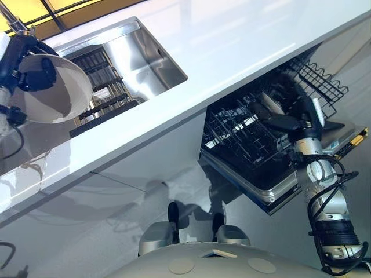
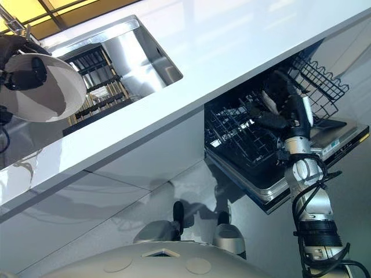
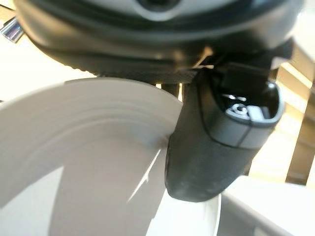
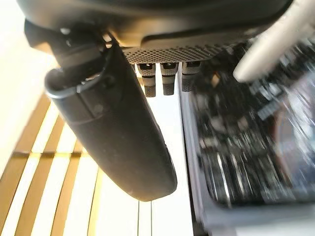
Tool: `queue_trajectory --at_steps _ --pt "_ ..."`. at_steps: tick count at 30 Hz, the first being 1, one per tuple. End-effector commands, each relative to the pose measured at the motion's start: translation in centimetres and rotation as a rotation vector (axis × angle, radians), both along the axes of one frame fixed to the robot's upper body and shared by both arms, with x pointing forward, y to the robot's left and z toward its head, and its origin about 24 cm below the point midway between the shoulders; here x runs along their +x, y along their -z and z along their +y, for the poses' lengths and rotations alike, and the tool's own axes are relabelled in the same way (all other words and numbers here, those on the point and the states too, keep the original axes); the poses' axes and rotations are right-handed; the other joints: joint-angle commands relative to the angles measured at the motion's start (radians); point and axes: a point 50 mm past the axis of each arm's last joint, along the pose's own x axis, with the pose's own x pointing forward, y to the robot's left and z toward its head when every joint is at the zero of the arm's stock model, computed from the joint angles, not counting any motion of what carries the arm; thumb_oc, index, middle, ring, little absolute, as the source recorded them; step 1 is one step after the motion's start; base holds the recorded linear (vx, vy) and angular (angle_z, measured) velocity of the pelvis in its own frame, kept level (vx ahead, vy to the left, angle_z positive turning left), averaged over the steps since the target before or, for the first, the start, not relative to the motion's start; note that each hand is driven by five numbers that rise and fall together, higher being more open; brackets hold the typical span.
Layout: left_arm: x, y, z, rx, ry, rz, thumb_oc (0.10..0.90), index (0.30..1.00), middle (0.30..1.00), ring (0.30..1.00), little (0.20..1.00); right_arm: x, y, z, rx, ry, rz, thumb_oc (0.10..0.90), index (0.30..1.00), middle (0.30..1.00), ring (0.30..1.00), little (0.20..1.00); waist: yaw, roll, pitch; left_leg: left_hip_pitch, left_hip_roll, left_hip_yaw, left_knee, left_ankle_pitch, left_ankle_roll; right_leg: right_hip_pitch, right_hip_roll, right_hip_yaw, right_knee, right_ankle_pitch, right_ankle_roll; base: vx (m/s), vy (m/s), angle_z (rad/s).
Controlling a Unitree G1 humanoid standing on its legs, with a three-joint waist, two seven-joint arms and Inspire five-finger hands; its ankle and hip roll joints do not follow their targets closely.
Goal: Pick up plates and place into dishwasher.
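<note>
My left hand (image 1: 33, 70) holds a white plate (image 1: 61, 95) up at the far left, over the left part of the sink. In the left wrist view the thumb (image 3: 216, 147) presses on the plate's face (image 3: 88, 147); the fingers are hidden behind it. My right hand (image 1: 298, 119) hangs over the open dishwasher's lower rack (image 1: 237, 142), fingers relaxed and thumb (image 4: 118, 132) spread out, holding nothing. Another white plate (image 1: 272, 103) stands in the rack just beside that hand; its rim (image 4: 266, 49) shows next to the fingers in the right wrist view.
A white counter (image 1: 232, 52) runs across the scene, with a steel sink (image 1: 145, 58) that holds a dark slatted rack (image 1: 104, 81). The dishwasher door (image 1: 272, 188) lies open below the counter. A black wire basket (image 1: 322, 81) sticks out beyond the right hand.
</note>
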Motion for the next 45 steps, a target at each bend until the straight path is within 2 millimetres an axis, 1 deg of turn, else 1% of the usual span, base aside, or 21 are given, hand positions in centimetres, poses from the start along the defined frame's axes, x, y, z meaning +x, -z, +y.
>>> queue_trajectory --at_steps 1,2,3,4,6,7,8,10,12,16,19,22,26,31,36,39,41,42,43,44,45 --pt "-0.2 -5.7 -0.7 0.029 0.022 -0.315 0.100 0.300 0.300 0.300 0.200 -0.4 -9.6 1.6 -0.133 -0.063 -0.501 0.800 0.900 0.900 0.900 0.900 -0.020 0.032 -0.121 0.079 -0.034 0.039 0.020 -0.158 -0.008 -0.057 0.078 0.005 0.111 -0.085 -0.011 0.01 -0.098 -0.01" --pt "0.0 -6.2 -1.6 0.033 0.059 -0.351 0.100 0.300 0.300 0.300 0.200 -0.3 -10.8 2.0 -0.167 -0.100 -0.540 0.800 0.900 0.900 0.900 0.900 -0.018 0.033 -0.124 0.078 -0.034 0.037 0.023 -0.157 -0.011 -0.056 0.079 0.005 0.113 -0.087 -0.014 0.00 -0.061 -0.01" --pt "0.1 -6.3 -1.7 0.031 0.065 -0.355 0.100 0.300 0.300 0.300 0.200 -0.2 -11.1 2.2 -0.172 -0.110 -0.546 0.800 0.900 0.900 0.900 0.900 -0.018 0.033 -0.124 0.077 -0.034 0.036 0.024 -0.157 -0.012 -0.055 0.079 0.004 0.113 -0.087 -0.015 0.01 -0.097 -0.02" --pt "0.4 -7.1 -2.8 0.025 0.111 -0.398 0.100 0.300 0.300 0.300 0.200 0.1 -12.1 3.2 -0.197 -0.206 -0.554 0.800 0.900 0.900 0.900 0.900 -0.015 0.033 -0.128 0.076 -0.033 0.035 0.029 -0.157 -0.015 -0.053 0.078 0.000 0.114 -0.089 -0.017 0.01 -0.066 -0.02" --pt "0.5 -7.8 -3.7 0.036 0.145 -0.433 0.100 0.300 0.300 0.300 0.200 0.3 -12.7 3.9 -0.215 -0.275 -0.556 0.800 0.900 0.900 0.900 0.900 -0.013 0.032 -0.130 0.074 -0.032 0.035 0.032 -0.157 -0.018 -0.051 0.078 -0.005 0.113 -0.089 -0.019 0.00 -0.076 0.01" --pt "0.6 -8.3 -4.9 0.055 0.190 -0.477 0.100 0.300 0.300 0.300 0.200 0.5 -13.0 5.0 -0.223 -0.401 -0.526 0.800 0.900 0.900 0.900 0.900 -0.009 0.030 -0.134 0.070 -0.031 0.034 0.036 -0.155 -0.023 -0.050 0.077 -0.012 0.114 -0.091 -0.021 0.00 -0.065 0.05" --pt "0.6 -8.4 -5.1 0.058 0.195 -0.482 0.100 0.300 0.300 0.300 0.200 0.5 -13.1 5.1 -0.223 -0.413 -0.524 0.800 0.900 0.900 0.900 0.900 -0.008 0.029 -0.135 0.070 -0.031 0.033 0.036 -0.155 -0.023 -0.050 0.077 -0.014 0.114 -0.091 -0.021 -0.01 -0.070 0.09" --pt "0.7 -8.7 -6.8 0.073 0.263 -0.544 0.100 0.300 0.300 0.300 0.200 0.9 -13.0 6.6 -0.215 -0.575 -0.461 0.800 0.900 0.900 0.900 0.900 -0.001 0.023 -0.138 0.065 -0.029 0.029 0.039 -0.152 -0.029 -0.045 0.077 -0.027 0.111 -0.093 -0.025 -0.01 -0.069 0.12" --pt "0.9 -8.5 -8.6 0.056 0.338 -0.584 0.100 0.300 0.300 0.300 0.200 1.2 -12.9 7.9 -0.195 -0.672 -0.428 0.800 0.900 0.900 0.900 0.900 0.009 0.016 -0.141 0.062 -0.029 0.020 0.040 -0.148 -0.034 -0.040 0.076 -0.042 0.107 -0.093 -0.028 0.00 -0.071 0.13" --pt "1.1 -7.9 -12.3 0.019 0.473 -0.607 0.100 0.300 0.300 0.300 0.200 1.8 -12.6 10.4 -0.126 -0.794 -0.382 0.800 0.900 0.900 0.900 0.900 0.032 0.000 -0.147 0.054 -0.029 -0.005 0.044 -0.144 -0.038 -0.034 0.075 -0.069 0.096 -0.091 -0.033 0.00 -0.072 0.20" --pt "0.8 -7.7 -14.3 0.020 0.541 -0.620 0.100 0.300 0.300 0.300 0.200 1.8 -12.4 11.9 -0.058 -0.878 -0.368 0.800 0.900 0.900 0.900 0.900 0.045 -0.011 -0.152 0.049 -0.026 -0.016 0.047 -0.142 -0.039 -0.033 0.076 -0.079 0.093 -0.090 -0.036 0.00 -0.066 0.09" --pt "0.6 -7.6 -15.7 0.030 0.594 -0.637 0.100 0.300 0.300 0.300 0.200 1.7 -12.4 13.0 0.041 -0.946 -0.366 0.800 0.900 0.900 0.900 0.900 0.050 -0.017 -0.156 0.048 -0.024 -0.018 0.049 -0.142 -0.039 -0.034 0.079 -0.079 0.093 -0.089 -0.038 0.00 -0.035 0.04" --pt "0.5 -7.3 -17.2 0.042 0.650 -0.654 0.100 0.300 0.300 0.300 0.200 1.7 -12.5 13.8 0.146 -0.971 -0.397 0.800 0.900 0.900 0.900 0.900 0.049 -0.017 -0.160 0.050 -0.024 -0.018 0.045 -0.140 -0.038 -0.036 0.082 -0.074 0.094 -0.086 -0.037 0.00 -0.002 0.01" --pt "0.5 -6.3 -19.1 0.012 0.729 -0.617 0.100 0.300 0.300 0.300 0.200 1.8 -12.2 14.4 0.239 -0.903 -0.425 0.800 0.900 0.900 0.900 0.900 0.046 -0.012 -0.168 0.053 -0.026 -0.013 0.040 -0.140 -0.032 -0.036 0.079 -0.068 0.091 -0.081 -0.032 0.00 0.008 0.00" --pt "0.1 -4.8 -20.6 -0.004 0.802 -0.580 0.100 0.300 0.300 0.300 0.200 2.1 -11.3 14.3 0.294 -0.858 -0.367 0.800 0.900 0.900 0.900 0.900 0.043 -0.010 -0.171 0.058 -0.029 -0.011 0.031 -0.140 -0.026 -0.037 0.076 -0.064 0.088 -0.077 -0.029 0.01 0.042 -0.02" --pt "-0.3 -3.9 -21.1 -0.003 0.832 -0.565 0.100 0.300 0.300 0.300 0.200 2.4 -10.2 14.1 0.354 -0.855 -0.289 0.800 0.900 0.900 0.900 0.900 0.041 -0.011 -0.172 0.062 -0.031 -0.010 0.023 -0.137 -0.023 -0.035 0.074 -0.066 0.083 -0.072 -0.027 0.00 0.025 -0.01" --pt "-0.5 -3.6 -21.3 -0.014 0.851 -0.566 0.100 0.300 0.300 0.300 0.200 2.5 -9.5 14.0 0.351 -0.844 -0.261 0.800 0.900 0.900 0.900 0.900 0.043 -0.013 -0.172 0.063 -0.032 -0.009 0.019 -0.135 -0.022 -0.034 0.071 -0.072 0.081 -0.068 -0.024 0.00 0.000 0.00" --pt "-0.7 -3.4 -21.4 -0.020 0.859 -0.569 0.100 0.300 0.300 0.300 0.200 2.5 -9.3 13.9 0.345 -0.834 -0.253 0.586 0.716 0.716 0.716 0.686 0.043 -0.014 -0.172 0.063 -0.033 -0.008 0.017 -0.134 -0.021 -0.033 0.070 -0.074 0.079 -0.067 -0.023 0.00 0.000 0.00" --pt "-0.9 -3.4 -21.5 -0.025 0.869 -0.581 0.100 0.300 0.300 0.300 0.200 2.6 -9.1 13.9 0.333 -0.818 -0.237 0.182 0.371 0.371 0.371 0.282 0.044 -0.015 -0.173 0.063 -0.033 -0.009 0.015 -0.132 -0.020 -0.033 0.069 -0.076 0.078 -0.066 -0.022 0.00 0.000 0.00" --pt "-1.1 -3.3 -21.6 -0.024 0.874 -0.596 0.100 0.300 0.300 0.300 0.200 2.7 -8.8 13.7 0.323 -0.800 -0.222 0.100 0.300 0.300 0.300 0.200 0.044 -0.017 -0.173 0.062 -0.034 -0.009 0.015 -0.132 -0.020 -0.032 0.069 -0.077 0.076 -0.065 -0.021 0.00 0.000 0.00" --pt "-1.2 -3.2 -21.6 -0.020 0.877 -0.611 0.100 0.300 0.300 0.300 0.200 2.8 -8.6 13.6 0.309 -0.780 -0.214 0.100 0.300 0.300 0.300 0.200 0.045 -0.019 -0.174 0.062 -0.034 -0.009 0.014 -0.131 -0.020 -0.033 0.069 -0.077 0.075 -0.064 -0.021 0.00 0.000 0.00"
